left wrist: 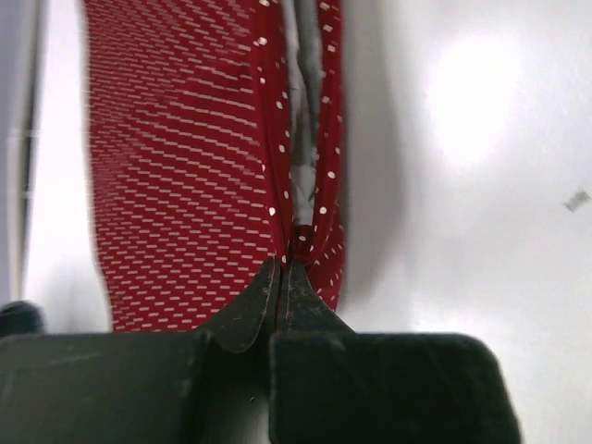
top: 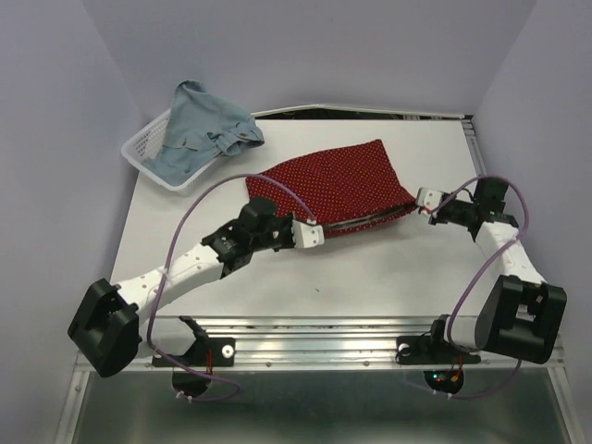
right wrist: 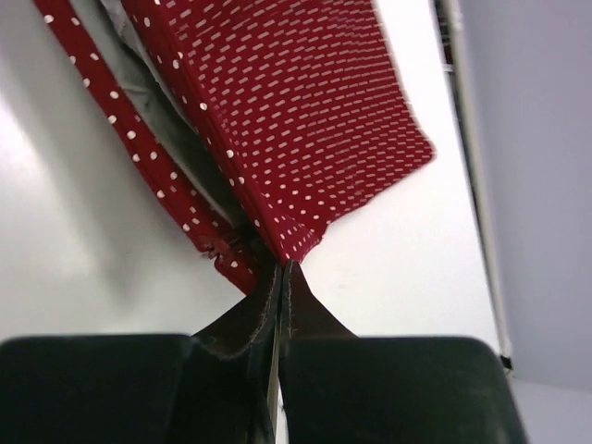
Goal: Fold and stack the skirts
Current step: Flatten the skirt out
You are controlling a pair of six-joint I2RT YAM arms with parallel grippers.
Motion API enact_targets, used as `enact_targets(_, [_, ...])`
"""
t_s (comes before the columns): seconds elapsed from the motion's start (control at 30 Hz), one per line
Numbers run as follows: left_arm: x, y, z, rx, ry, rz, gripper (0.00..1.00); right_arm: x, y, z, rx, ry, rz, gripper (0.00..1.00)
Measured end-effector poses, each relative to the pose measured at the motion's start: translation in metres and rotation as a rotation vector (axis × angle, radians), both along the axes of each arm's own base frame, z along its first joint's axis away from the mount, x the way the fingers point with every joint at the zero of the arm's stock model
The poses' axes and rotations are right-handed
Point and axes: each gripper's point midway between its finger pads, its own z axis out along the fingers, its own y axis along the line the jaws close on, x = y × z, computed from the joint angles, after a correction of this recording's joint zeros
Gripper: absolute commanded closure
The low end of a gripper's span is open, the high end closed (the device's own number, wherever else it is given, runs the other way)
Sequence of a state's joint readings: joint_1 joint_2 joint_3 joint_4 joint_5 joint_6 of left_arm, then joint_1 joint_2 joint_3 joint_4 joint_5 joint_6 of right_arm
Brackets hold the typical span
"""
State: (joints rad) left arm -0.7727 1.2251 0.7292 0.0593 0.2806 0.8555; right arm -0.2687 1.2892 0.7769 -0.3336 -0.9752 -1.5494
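Skirt (top: pixel 342 185) in left gripper (top: pixel 322 228), right gripper (top: pixel 416 203)

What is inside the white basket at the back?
A crumpled light blue denim skirt sits in the white basket, spilling over its rim. It covers the basket's bottom, so anything beneath it cannot be seen. The red skirt lies outside the basket.

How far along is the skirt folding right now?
Done: no stack yet. In hand: left gripper and right gripper are shut on the near corners of the red skirt. Left: folding it, then the denim skirt heaped over the basket.
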Motion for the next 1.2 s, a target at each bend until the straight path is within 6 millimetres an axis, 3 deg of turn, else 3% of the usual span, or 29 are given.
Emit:
enact_targets(0.1, [0.016,-0.003,0.047,-0.096,-0.050,0.047,1.00,0.016,-0.004,0.042,0.032,-0.044,-0.045,0.99])
enact_targets(0.17, [0.018,-0.002,0.062,-0.129,-0.071,0.052,1.00,0.020,-0.006,0.060,0.022,-0.074,-0.043,0.99])
enact_targets(0.4, [0.013,0.009,0.057,-0.103,-0.049,0.066,1.00,0.002,-0.006,0.063,0.049,0.030,-0.106,0.99])
enact_targets(0.5, [0.020,0.018,0.068,-0.125,-0.044,0.116,1.00,0.007,-0.013,0.079,0.082,0.070,-0.189,0.99])
enact_targets(0.57, [0.028,0.021,0.090,-0.171,-0.055,0.150,1.00,0.018,-0.017,0.108,0.099,0.043,-0.224,0.99])
enact_targets(0.6, [0.033,0.022,0.112,-0.216,-0.077,0.171,1.00,0.020,-0.018,0.117,0.109,0.036,-0.235,0.99])
enact_targets(0.63, [0.036,0.023,0.128,-0.248,-0.096,0.181,1.00,0.027,-0.019,0.153,0.121,-0.026,-0.246,0.99])
enact_targets(0.73, [0.032,0.029,0.187,-0.359,-0.161,0.197,1.00,0.027,-0.017,0.219,0.146,-0.136,-0.252,0.99])
enact_targets(0.8, [0.023,0.033,0.215,-0.408,-0.193,0.189,1.00,0.016,-0.012,0.251,0.154,-0.193,-0.245,0.99])
enact_targets(0.87, [0.003,0.044,0.248,-0.468,-0.235,0.165,1.00,-0.013,-0.003,0.284,0.149,-0.265,-0.231,0.99])
enact_targets(0.97, [-0.034,0.061,0.274,-0.523,-0.268,0.117,1.00,-0.054,0.009,0.308,0.141,-0.333,-0.216,0.99])
enact_targets(1.07, [-0.062,0.075,0.286,-0.555,-0.282,0.078,1.00,-0.099,0.021,0.325,0.139,-0.388,-0.208,0.99])
enact_targets(1.2, [-0.098,0.091,0.292,-0.588,-0.275,0.027,1.00,-0.143,0.033,0.345,0.137,-0.459,-0.201,0.99])
